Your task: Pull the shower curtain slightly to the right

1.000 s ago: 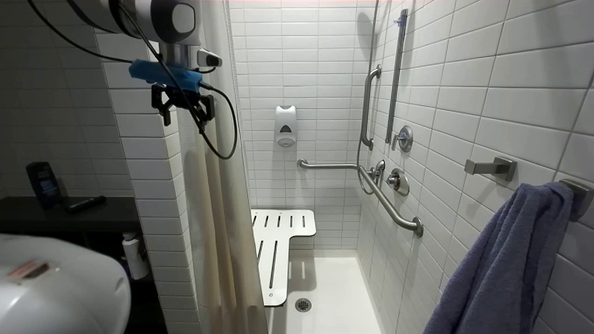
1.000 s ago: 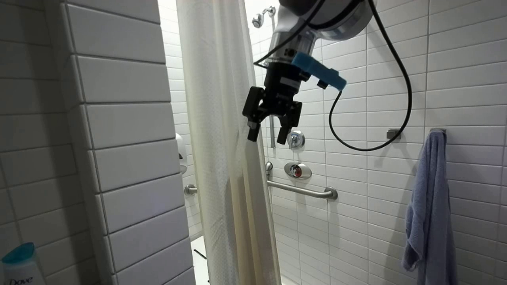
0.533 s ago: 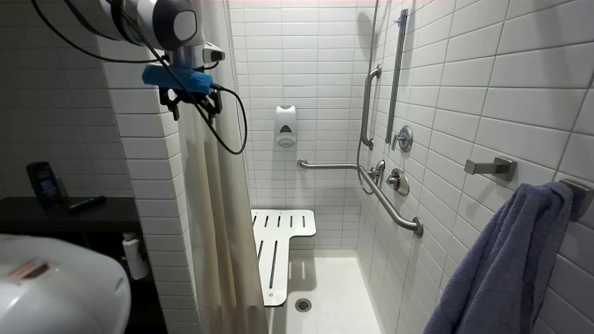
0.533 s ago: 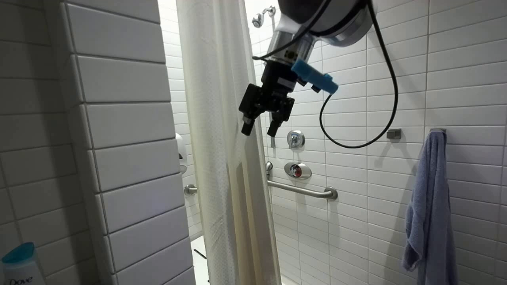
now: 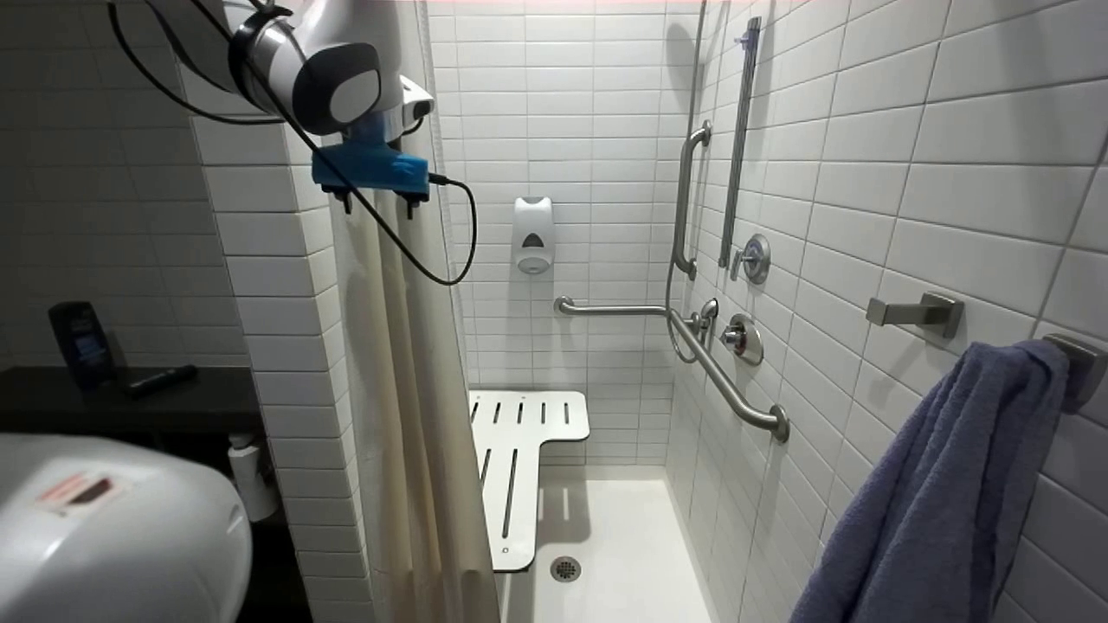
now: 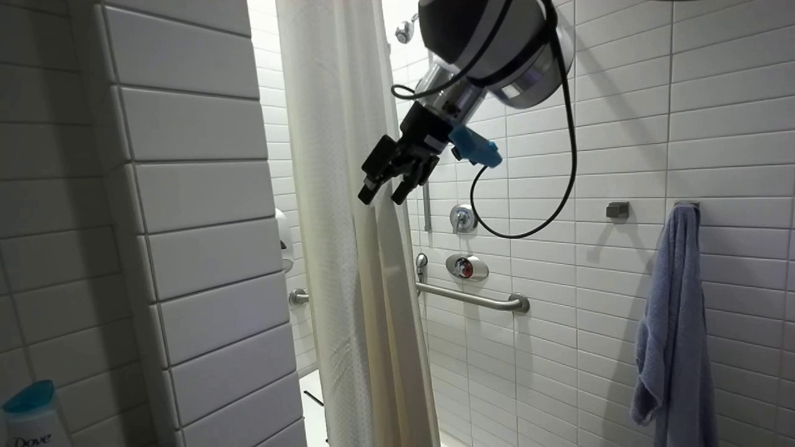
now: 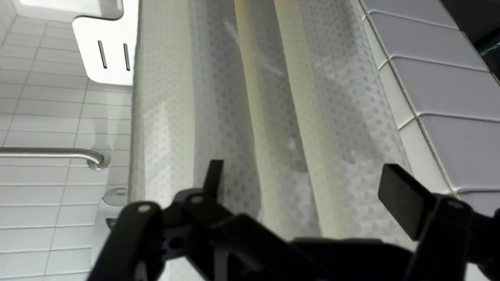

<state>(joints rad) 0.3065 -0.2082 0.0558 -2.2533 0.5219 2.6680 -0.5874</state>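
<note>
"One bottle [image 6: 34, 413] is standing at the far left in an exterior view. What are we passing next?"

"We are coming to the tiled pillar [image 6: 202, 205], and just to its right the shower curtain [image 6: 345, 267] is hanging in long vertical folds. In both exterior views we are finding it close beside that pillar, gathered rather than spread."

"Are we holding any of it?"

"Not that we are seeing. The gripper [image 6: 384, 195] is hovering in front of the shower curtain, its jaws standing wide apart, and in the wrist view no fold is sitting pinched. Whether it is touching the fabric at all, we are not managing to tell."

"And farther right?"

"The grab bar [image 6: 466, 297] is running along the tiled wall [image 6: 559, 273], then the towel [image 6: 674, 323] is hanging toward the right edge. We are judging both outside the job."

"So what are we counting as done?"

"Only the lining-up, by our reckoning. Closing on a fold and easing the shower curtain slightly to the right are both waiting to be done."
</note>
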